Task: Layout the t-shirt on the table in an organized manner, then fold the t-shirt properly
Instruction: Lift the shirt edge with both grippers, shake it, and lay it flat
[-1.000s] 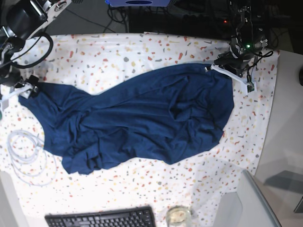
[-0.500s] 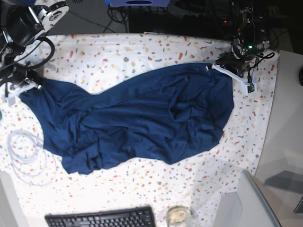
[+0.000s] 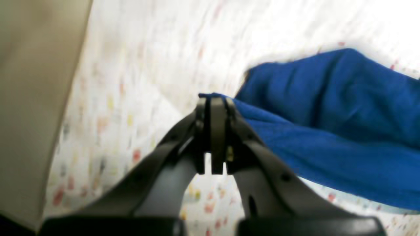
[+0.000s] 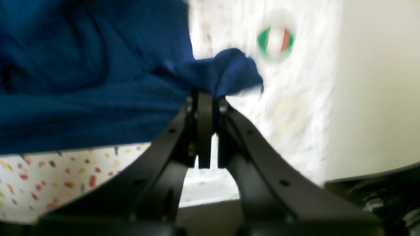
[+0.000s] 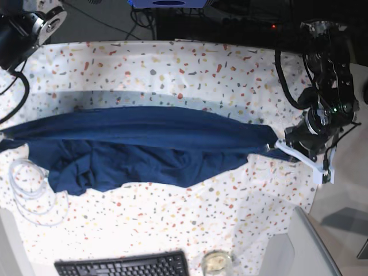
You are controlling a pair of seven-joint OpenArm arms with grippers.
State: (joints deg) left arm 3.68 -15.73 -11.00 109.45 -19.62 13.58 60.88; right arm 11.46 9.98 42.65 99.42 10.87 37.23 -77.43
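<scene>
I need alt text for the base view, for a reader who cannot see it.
The t-shirt hangs stretched in a band above the table, pulled taut between the left gripper and the right gripper, off frame. A keyboard lies at the near edge.

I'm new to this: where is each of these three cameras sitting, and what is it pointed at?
Base: high above, looking down on the table; both arms show at the sides.
Left wrist: on the left arm, looking along its end effector, shut on the t-shirt.
Right wrist: on the right arm, looking along its end effector, shut on another corner.
Shared: all show the stretched navy t-shirt over the speckled table.
</scene>
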